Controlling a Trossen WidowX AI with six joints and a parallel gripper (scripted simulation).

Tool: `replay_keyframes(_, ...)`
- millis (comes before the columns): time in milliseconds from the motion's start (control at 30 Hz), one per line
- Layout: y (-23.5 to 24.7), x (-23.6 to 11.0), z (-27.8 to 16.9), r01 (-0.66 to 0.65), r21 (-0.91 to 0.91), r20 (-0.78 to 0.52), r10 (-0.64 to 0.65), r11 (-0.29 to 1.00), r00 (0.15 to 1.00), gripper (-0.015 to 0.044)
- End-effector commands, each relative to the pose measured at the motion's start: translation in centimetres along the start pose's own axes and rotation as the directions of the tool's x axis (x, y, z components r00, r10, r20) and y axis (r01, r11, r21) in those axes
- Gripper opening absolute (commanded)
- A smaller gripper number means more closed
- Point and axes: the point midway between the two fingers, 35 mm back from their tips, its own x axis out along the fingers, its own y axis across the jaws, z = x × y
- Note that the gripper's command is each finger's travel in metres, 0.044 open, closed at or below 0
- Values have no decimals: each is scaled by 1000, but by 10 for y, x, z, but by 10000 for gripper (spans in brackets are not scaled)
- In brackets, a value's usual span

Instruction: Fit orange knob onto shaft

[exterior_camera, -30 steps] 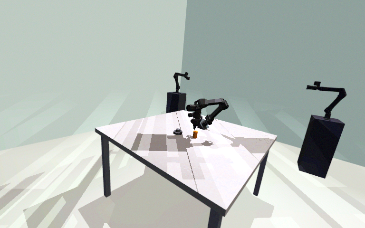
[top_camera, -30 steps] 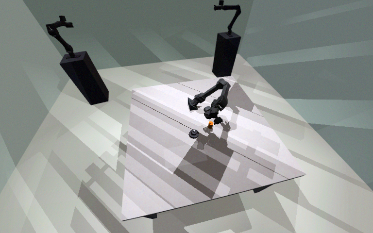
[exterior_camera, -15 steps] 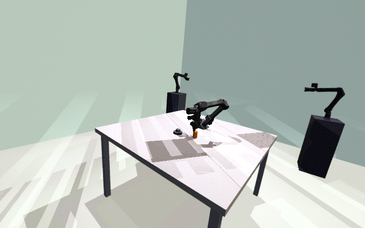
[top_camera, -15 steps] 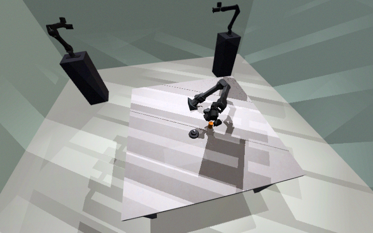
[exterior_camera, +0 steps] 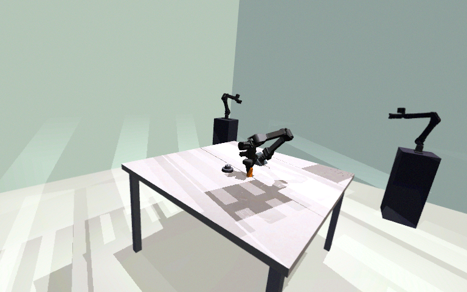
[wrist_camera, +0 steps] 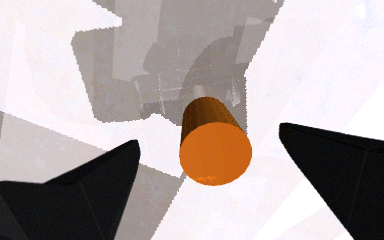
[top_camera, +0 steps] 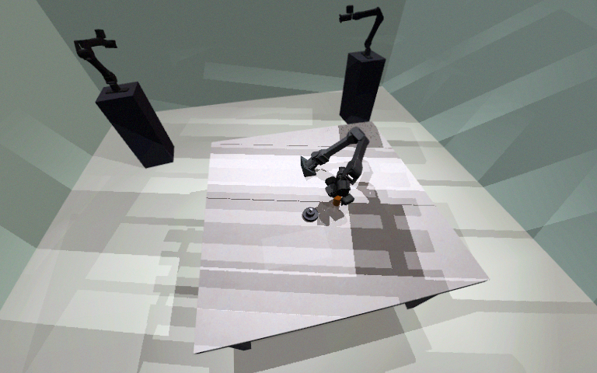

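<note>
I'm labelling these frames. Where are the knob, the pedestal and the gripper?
knob point(wrist_camera: 215, 155): wrist view, on its round top face.
pedestal point(top_camera: 309, 215): top view, on its round base beside the shaft.
gripper point(wrist_camera: 210, 165): wrist view, midway between the two open fingertips.

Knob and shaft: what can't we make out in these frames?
- Knob hole: underneath, hidden in all views; wrist view shows only its top and side.
- Shaft flat side: too small in top and exterior views; pedestal is outside the wrist view.
- Claw height above the knob: open, astride it, gap unclear.
- Fingers: cut off by the wrist view's bottom edge.
</note>
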Motion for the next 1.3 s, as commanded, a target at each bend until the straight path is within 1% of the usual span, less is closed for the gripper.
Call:
replay_keyframes(0,0,7,-1,0,6,-7,0,1000,1000,440)
replay_keyframes(633,-2,35,-4,-1,5,-11,1,1000,1000,440)
replay_keyframes(967,-2,35,-4,-1,5,-11,1,1000,1000,177)
replay_keyframes(1167,-2,35,-4,-1,5,-11,1,1000,1000,138)
replay_keyframes(1267,0,31,0,-15,-15,5,15,1000,1000,59)
